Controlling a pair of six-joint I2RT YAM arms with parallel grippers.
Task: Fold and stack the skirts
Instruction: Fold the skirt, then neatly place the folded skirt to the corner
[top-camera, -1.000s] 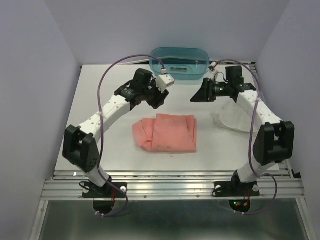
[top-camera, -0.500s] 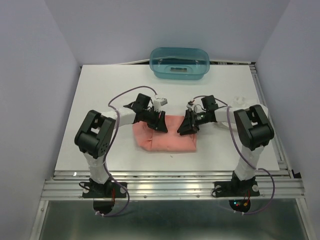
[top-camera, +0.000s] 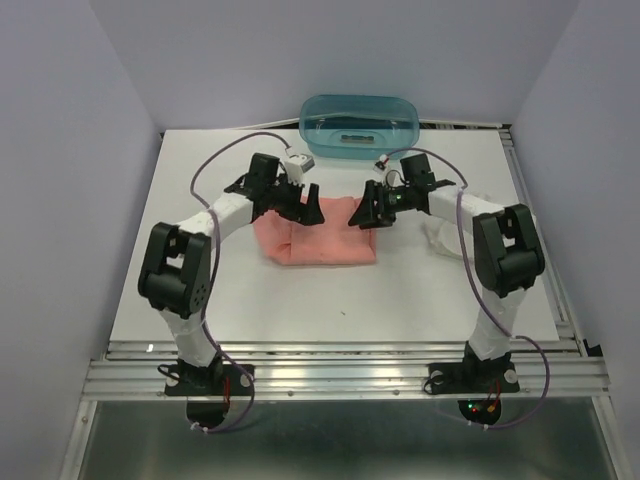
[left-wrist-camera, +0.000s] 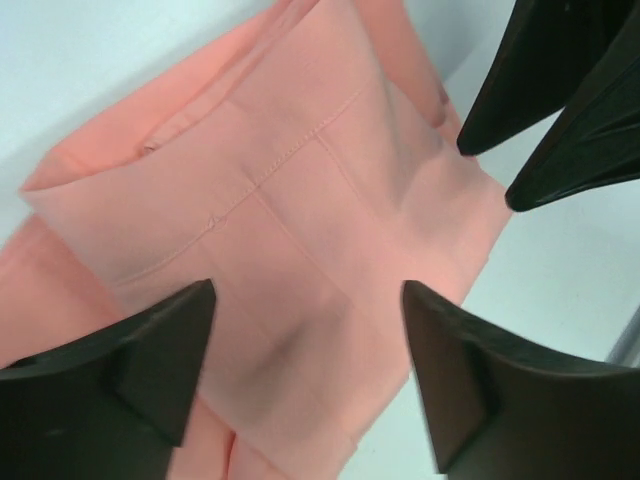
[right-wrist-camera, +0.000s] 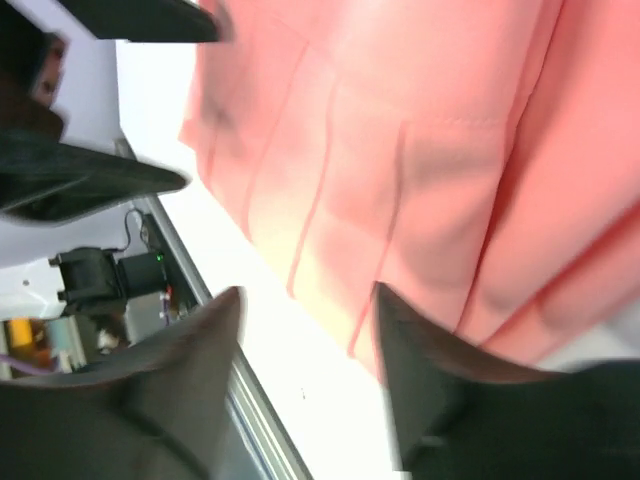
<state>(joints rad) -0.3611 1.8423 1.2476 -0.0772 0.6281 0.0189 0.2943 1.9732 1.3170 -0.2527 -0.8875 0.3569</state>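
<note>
The salmon-pink gathered cloth skirt lies folded into a rough rectangle in the middle of the white table. Both grippers are low over its far edge — the left gripper at the far-left corner, the right gripper at the far-right, each with its black fingers spread and nothing between them. The white pleated skirt lies crumpled to the right, partly behind the right arm — the teal translucent plastic tub stands at the table's far edge.
</note>
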